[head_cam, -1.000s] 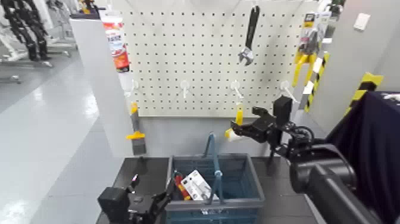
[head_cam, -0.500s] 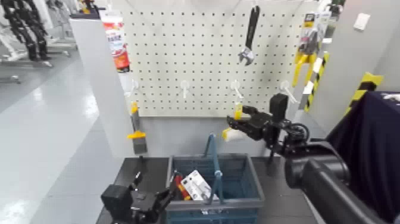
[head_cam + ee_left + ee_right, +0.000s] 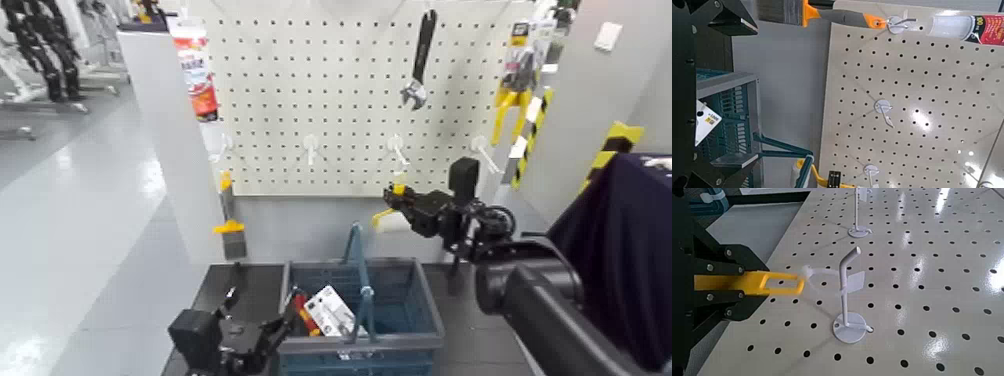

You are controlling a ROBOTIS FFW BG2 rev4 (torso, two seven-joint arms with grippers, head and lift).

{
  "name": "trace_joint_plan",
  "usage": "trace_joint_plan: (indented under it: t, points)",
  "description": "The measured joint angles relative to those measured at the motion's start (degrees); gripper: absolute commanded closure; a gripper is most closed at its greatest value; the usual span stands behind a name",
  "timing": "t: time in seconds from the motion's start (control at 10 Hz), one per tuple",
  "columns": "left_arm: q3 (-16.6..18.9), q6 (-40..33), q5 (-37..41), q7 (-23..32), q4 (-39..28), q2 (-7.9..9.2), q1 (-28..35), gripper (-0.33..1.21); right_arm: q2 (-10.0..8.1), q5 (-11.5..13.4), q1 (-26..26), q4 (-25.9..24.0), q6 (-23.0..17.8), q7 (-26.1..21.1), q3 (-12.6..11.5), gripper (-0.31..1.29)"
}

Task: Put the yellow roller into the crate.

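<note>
The yellow roller (image 3: pixel 392 220) hangs in front of the pegboard, white sleeve down and yellow handle up, above the far right part of the crate (image 3: pixel 420 300). My right gripper (image 3: pixel 408 210) is shut on the roller's handle (image 3: pixel 750 283); the handle's end loop lies just beside a white hook (image 3: pixel 848 294). The crate is blue-grey with a tall blue handle (image 3: pixel 358 265) and holds a few packaged items. My left gripper (image 3: pixel 268 338) is open, low at the crate's front left corner. In the left wrist view the crate (image 3: pixel 731 117) shows between the gripper's spread fingers.
A black wrench (image 3: pixel 420 55) hangs high on the pegboard (image 3: pixel 320 100). An orange-and-grey paint brush hangs at the left post, a sealant tube (image 3: pixel 197 70) above it. Yellow tools (image 3: pixel 515 100) hang at the right. Several bare white hooks stick out.
My right gripper has moved left along the pegboard onto the roller's handle, and the roller has shifted slightly. My left arm has shifted slightly by the crate.
</note>
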Motion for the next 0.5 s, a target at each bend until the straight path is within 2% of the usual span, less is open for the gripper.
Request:
trace_joint_plan:
  t: [0.5]
  points:
    - [0.19,-0.2,0.03,0.0,0.0,0.08,0.14,0.17,0.12,0.09,0.8,-0.95,-0.92,-0.48,-0.26,1.23]
